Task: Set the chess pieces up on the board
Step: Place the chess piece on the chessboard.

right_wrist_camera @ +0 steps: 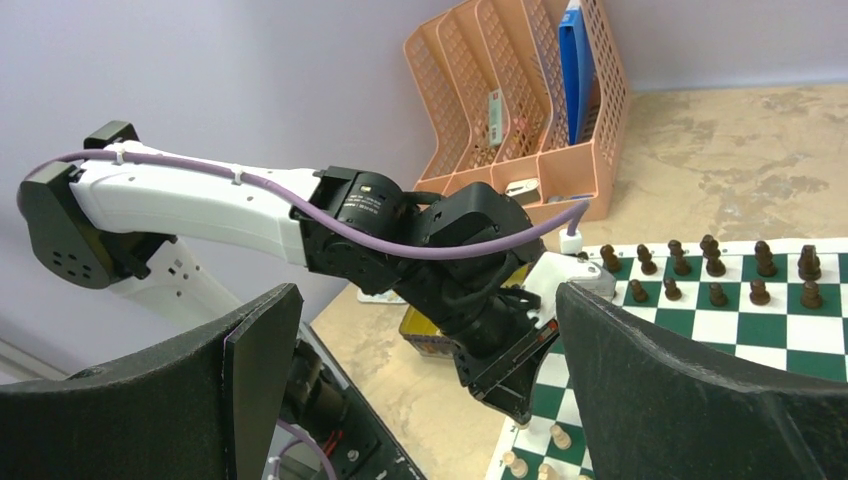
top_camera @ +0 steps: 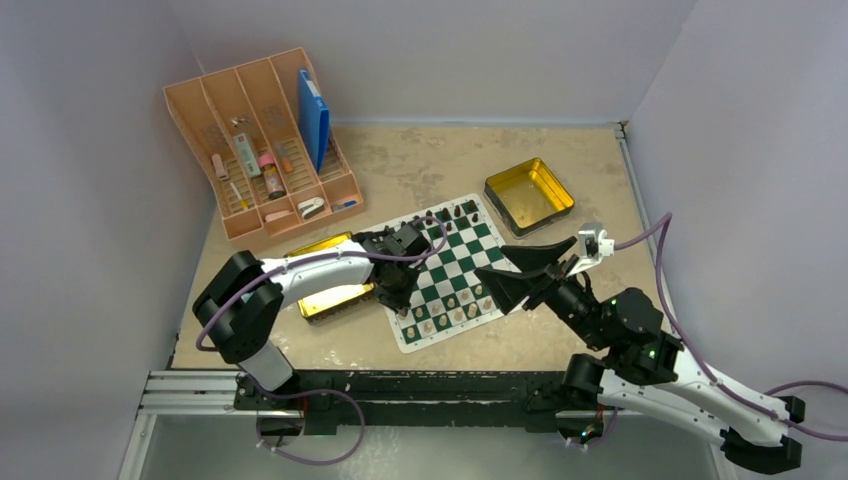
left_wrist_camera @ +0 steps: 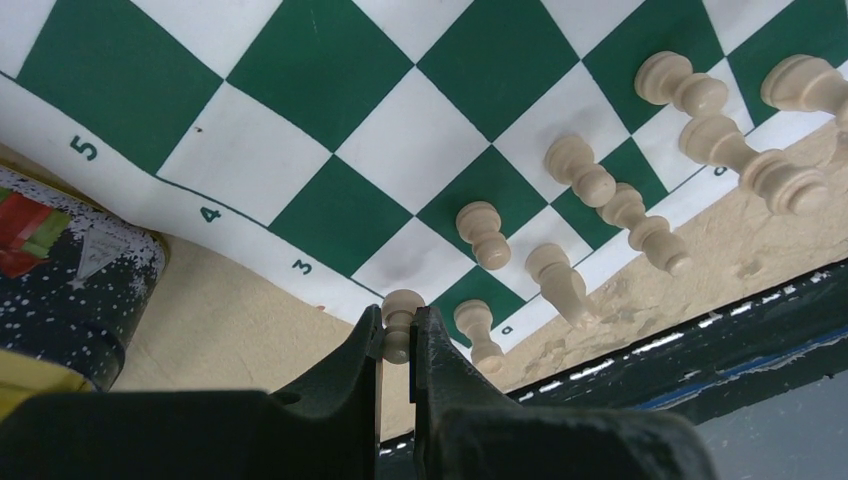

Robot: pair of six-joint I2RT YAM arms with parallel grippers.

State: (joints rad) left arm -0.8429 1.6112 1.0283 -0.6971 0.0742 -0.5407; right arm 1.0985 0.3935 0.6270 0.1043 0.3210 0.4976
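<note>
The green-and-white board (top_camera: 455,262) lies mid-table. Several tan chess pieces (top_camera: 445,314) stand in its two near rows, and dark pieces (top_camera: 455,213) stand along the far rows. My left gripper (top_camera: 398,295) is low over the board's near left corner. In the left wrist view it (left_wrist_camera: 398,335) is shut on a tan pawn (left_wrist_camera: 402,310), above a white square by the "3" mark; I cannot tell whether the pawn touches it. Other tan pieces (left_wrist_camera: 483,235) stand just right of it. My right gripper (top_camera: 510,272) is open and empty above the board's right edge (right_wrist_camera: 790,330).
A gold tin (top_camera: 528,195) sits beyond the board's far right corner. A second tin (top_camera: 325,292) lies left of the board under my left arm; its printed side (left_wrist_camera: 60,290) shows close by. An orange desk organizer (top_camera: 265,140) stands at the back left. The black rail (top_camera: 400,385) runs along the front.
</note>
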